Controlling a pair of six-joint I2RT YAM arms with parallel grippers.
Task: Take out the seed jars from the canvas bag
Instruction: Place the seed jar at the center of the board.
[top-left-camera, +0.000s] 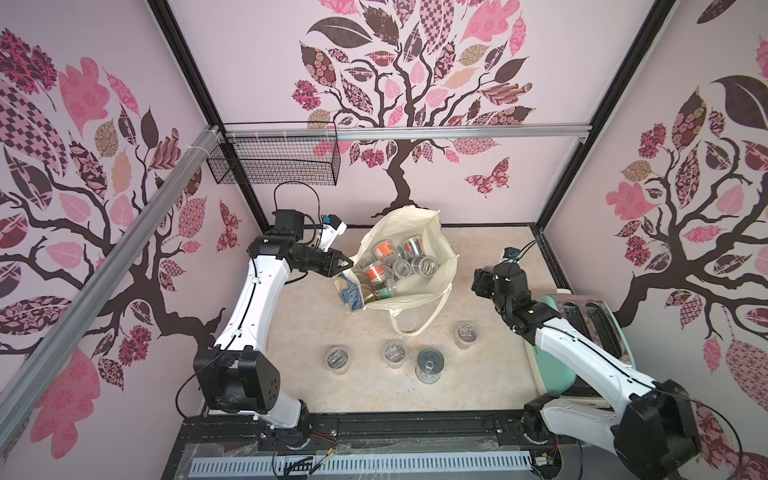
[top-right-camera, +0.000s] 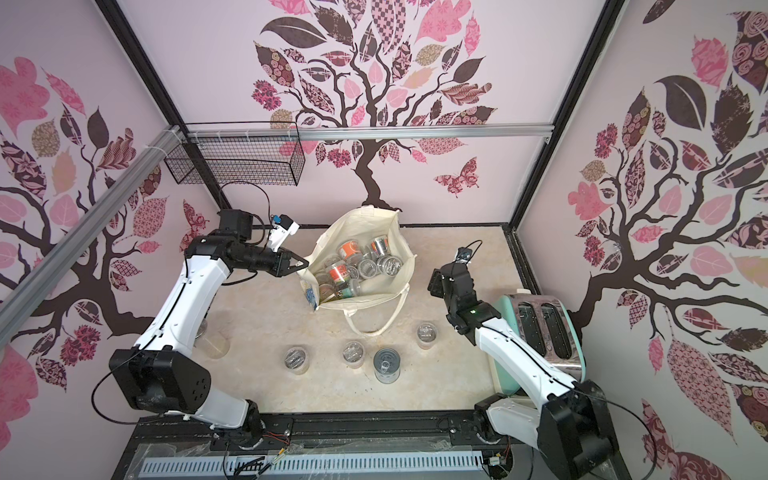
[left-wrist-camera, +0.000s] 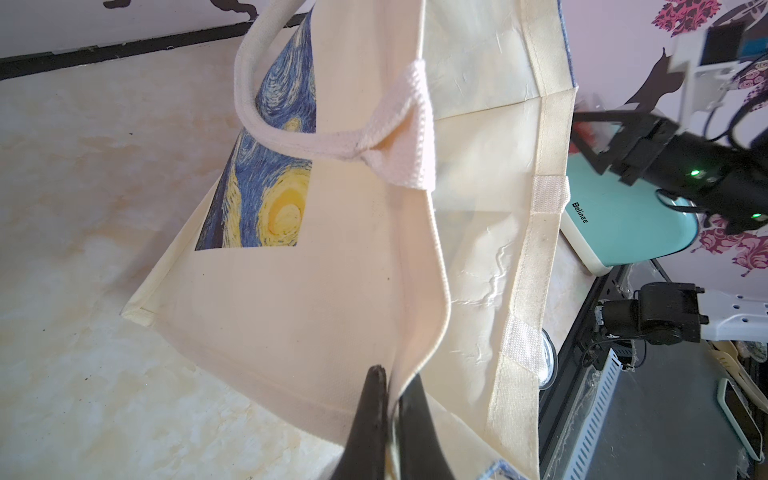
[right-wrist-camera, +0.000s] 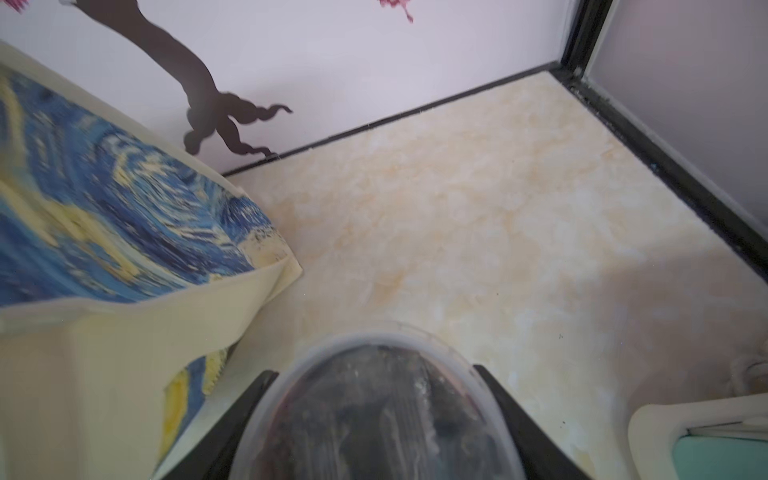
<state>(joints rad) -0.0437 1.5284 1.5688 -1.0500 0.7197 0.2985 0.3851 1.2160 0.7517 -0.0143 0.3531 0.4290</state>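
- So, biggest thing first: the canvas bag stands open mid-table, toward the back wall. A pile of seed jars sits inside it, a couple with orange labels.
- The mint toaster sits at the table's right edge, under the right arm, so there's not much spare room on that side.
- The left gripper has its fingers pinched tight on the bag's rim. It looks like it's there to hold the mouth open.
- The right gripper is outside the bag, between it and the toaster. Its fingers are spread fairly wide around a clear-lidded jar of dark seeds, so I'd call this a carry-out in progress.
- Three unloaded jars stand in a loose row at the front of the table beside a tin can. A top view shows a fourth jar half hidden under the left arm.
- Next move, my guess: lower the held one upright onto a bare patch near that row, clear of the rope handle. Then let go and head back in, because there are plenty left in the bag.
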